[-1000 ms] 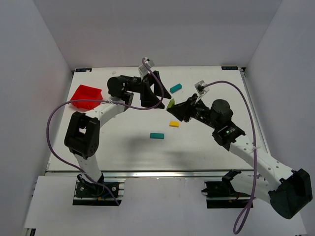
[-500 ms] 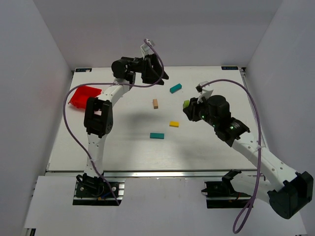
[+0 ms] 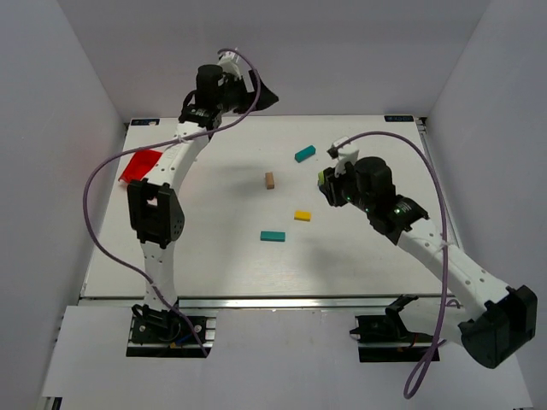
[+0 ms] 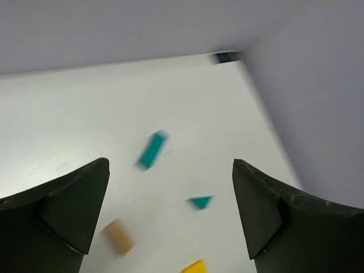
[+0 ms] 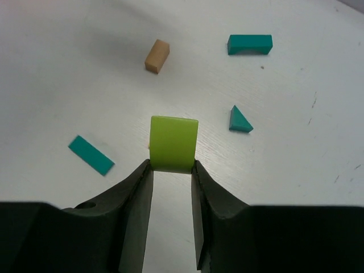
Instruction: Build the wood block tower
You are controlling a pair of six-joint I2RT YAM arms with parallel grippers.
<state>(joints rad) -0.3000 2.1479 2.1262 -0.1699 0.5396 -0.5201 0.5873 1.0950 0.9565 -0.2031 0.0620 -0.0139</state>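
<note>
- Two robot arms reach over a white table point(image 3: 214, 265) where small painted wood blocks point(image 3: 282, 201) lie loose and apart. None is stacked, so no tower stands.
- Closed tight on a lime-green block point(image 5: 173, 139), the right gripper point(image 5: 172, 166) holds it clear of the table, right of the middle.
- High above the table's far edge, the left gripper point(image 4: 169, 165) hangs with its jaws spread wide and nothing in them.
- Near the table's middle lie a tan block point(image 3: 270, 179), a yellow block point(image 3: 302, 215) and a flat teal block point(image 3: 273, 236).
- Nearer the far edge lies a teal arch block point(image 3: 305, 154).
- Seen from the right wrist, a teal triangle point(image 5: 239, 120) lies just beyond the held block.
- Close to the left edge sits a red bin point(image 3: 141, 165).
</note>
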